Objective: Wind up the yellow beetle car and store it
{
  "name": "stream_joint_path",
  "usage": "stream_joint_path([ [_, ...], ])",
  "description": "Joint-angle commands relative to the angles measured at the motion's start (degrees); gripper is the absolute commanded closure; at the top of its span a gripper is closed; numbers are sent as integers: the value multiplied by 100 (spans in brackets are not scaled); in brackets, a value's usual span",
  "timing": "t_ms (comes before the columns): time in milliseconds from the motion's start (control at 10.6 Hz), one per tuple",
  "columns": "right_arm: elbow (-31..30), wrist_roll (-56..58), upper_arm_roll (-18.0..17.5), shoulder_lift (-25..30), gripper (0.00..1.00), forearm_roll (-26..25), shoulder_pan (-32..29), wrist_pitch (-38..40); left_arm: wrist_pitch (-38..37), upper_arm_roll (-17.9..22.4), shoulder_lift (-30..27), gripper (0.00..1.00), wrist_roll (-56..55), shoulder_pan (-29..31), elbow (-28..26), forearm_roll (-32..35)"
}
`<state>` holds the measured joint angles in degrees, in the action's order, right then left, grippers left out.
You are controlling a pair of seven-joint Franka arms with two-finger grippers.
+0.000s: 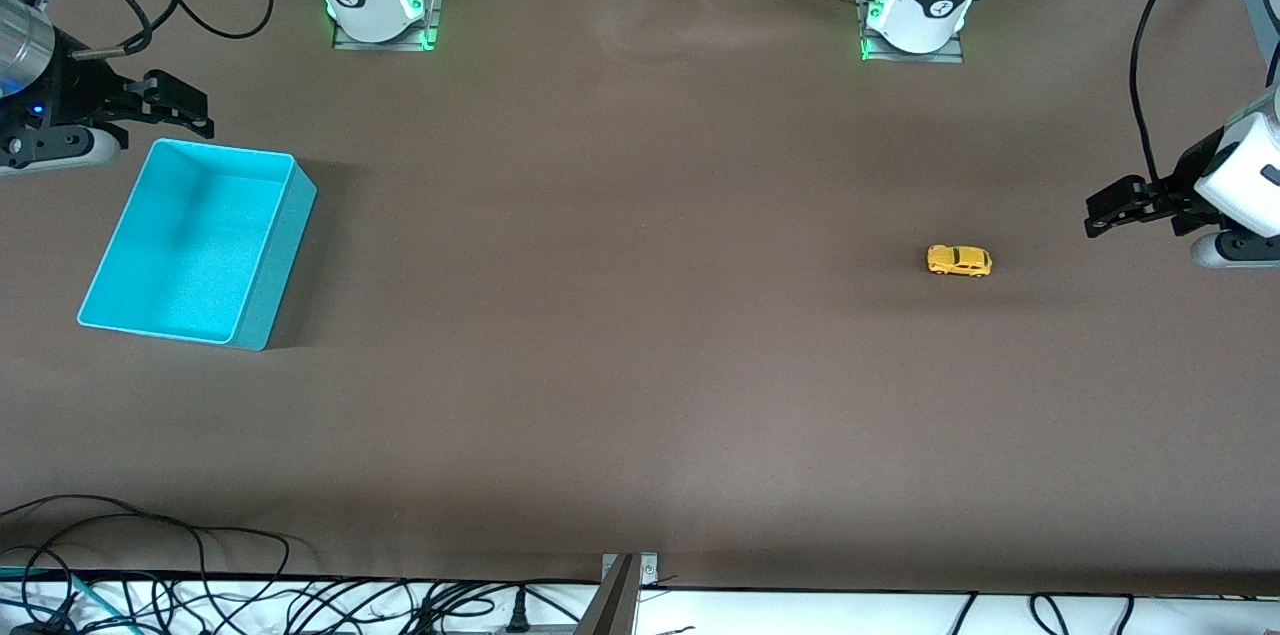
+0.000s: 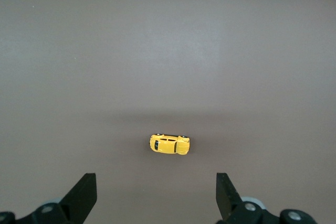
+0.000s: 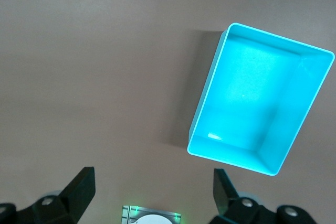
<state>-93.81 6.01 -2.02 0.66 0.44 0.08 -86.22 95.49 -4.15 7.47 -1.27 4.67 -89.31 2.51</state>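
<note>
Only from the front camera do I get the whole brown table (image 1: 640, 395) at once: the yellow beetle car (image 1: 959, 260) sits on its wheels toward the left arm's end, well apart from the teal bin (image 1: 196, 242), which stands empty near the edge at the right arm's end. From the left wrist camera I see the car (image 2: 169, 144) alone on bare brown surface, with the left gripper (image 2: 156, 198) spread wide and holding nothing. From the right wrist camera I see the bin (image 3: 261, 99) from above, its floor bare, and the right gripper (image 3: 153, 196) equally wide and empty. In the front view the left gripper (image 1: 1110, 210) hangs over the table near the car, and the right gripper (image 1: 185, 110) hangs beside the bin's farther corner. Black cables (image 1: 150, 575) trail along the edge nearest the front camera; green lights glow at both arm bases.
</note>
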Motion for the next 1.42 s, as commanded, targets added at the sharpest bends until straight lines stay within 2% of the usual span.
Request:
stream_joint_path([
  [0,144,76,0,-57,0,114,-34,105,-83,29,-18,0,171,7,1,-102],
  [1323,153,111,9,-75,0,114,-43,105,-83,29,97,0,109,86,-43,-137],
])
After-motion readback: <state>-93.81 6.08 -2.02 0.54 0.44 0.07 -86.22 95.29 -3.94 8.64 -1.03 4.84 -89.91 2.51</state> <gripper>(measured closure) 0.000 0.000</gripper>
